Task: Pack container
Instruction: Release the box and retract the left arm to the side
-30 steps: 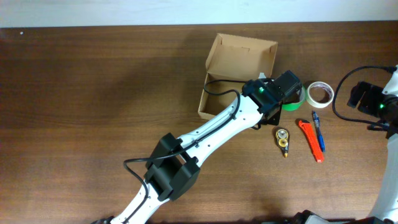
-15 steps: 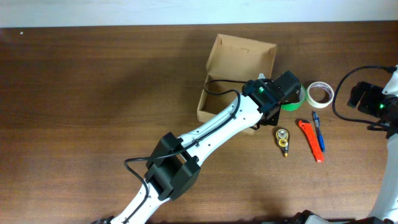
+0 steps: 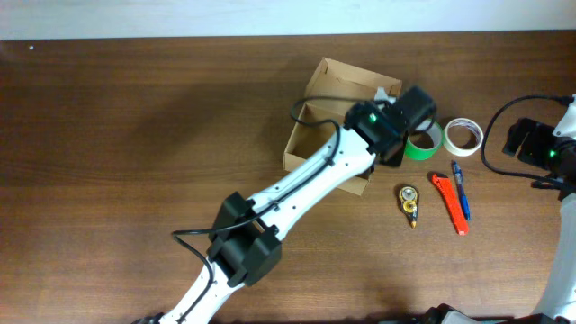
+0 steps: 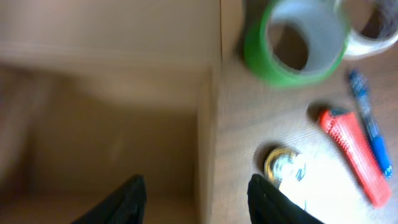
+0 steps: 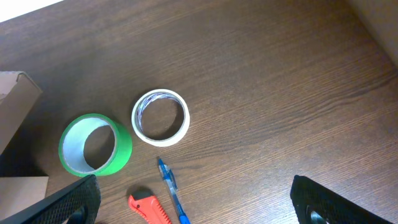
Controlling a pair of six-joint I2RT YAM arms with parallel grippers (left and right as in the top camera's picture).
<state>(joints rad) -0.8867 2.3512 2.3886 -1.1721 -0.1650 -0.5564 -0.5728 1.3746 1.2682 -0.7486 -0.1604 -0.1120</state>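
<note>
The container (image 3: 317, 135), a plain brown cardboard box, lies open at the table's centre with its lid flap (image 3: 346, 79) tipped back. My left arm reaches across it, and my left gripper (image 3: 399, 115) hovers over its right side. In the blurred left wrist view the left gripper (image 4: 198, 202) stands open, one finger over the box interior (image 4: 106, 143) and the other outside the right wall (image 4: 208, 124). Nothing shows between the fingers. My right gripper (image 5: 199, 205) hangs wide open and empty at the table's far right edge.
Right of the box lie a green tape roll (image 3: 421, 142), a white tape roll (image 3: 464, 135), a blue pen (image 3: 461, 191), an orange cutter (image 3: 447, 203) and a small yellow round tool (image 3: 409, 202). The right wrist view shows the green roll (image 5: 94, 144), white roll (image 5: 160, 116) and pen (image 5: 171, 193).
My left gripper has gone from shut to open and moved a little back over the box. The box has turned slightly, and the green roll is less covered. The right arm has not moved.
</note>
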